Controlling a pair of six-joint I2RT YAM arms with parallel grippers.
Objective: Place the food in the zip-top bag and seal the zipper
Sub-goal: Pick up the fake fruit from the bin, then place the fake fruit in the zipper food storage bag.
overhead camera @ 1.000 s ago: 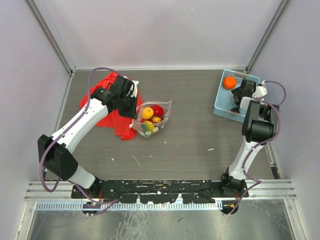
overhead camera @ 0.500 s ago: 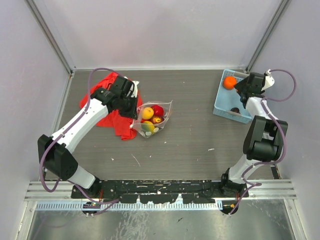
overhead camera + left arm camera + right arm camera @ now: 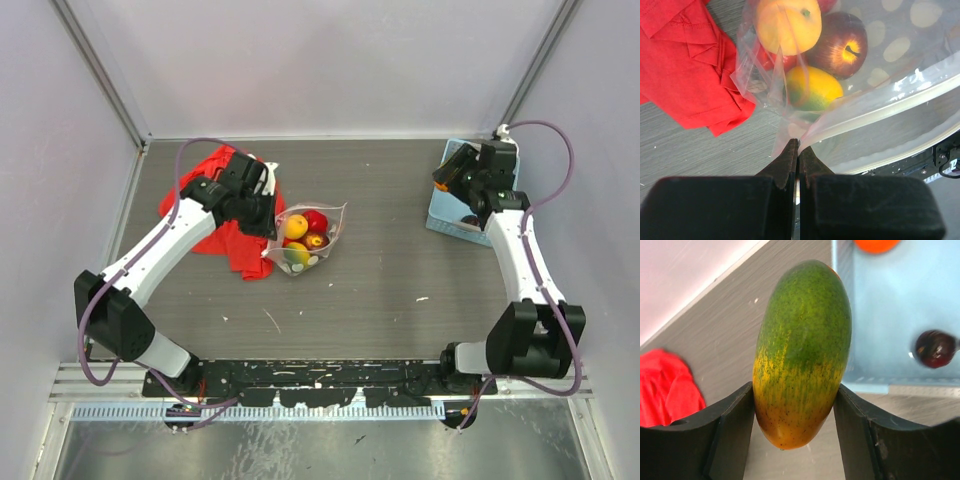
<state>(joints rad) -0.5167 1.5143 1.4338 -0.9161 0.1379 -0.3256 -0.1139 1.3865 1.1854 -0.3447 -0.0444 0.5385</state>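
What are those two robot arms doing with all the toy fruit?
They are packing toy fruit into a clear dotted bag. The left gripper is shut, pinching the bag's open edge, and a yellow fruit and a red apple already lie inside. The right gripper holds a green and yellow fruit by the blue basket, where an orange and a dark fruit wait. The bag is not yet sealed.

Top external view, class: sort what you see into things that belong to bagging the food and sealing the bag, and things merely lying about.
Belongs to the job:
- zip-top bag, zipper, fruits inside
- left hand, shut on the bag's edge
- green-yellow fruit, held in the right hand
- orange and dark fruit

Lying about:
- red cloth
- light blue basket
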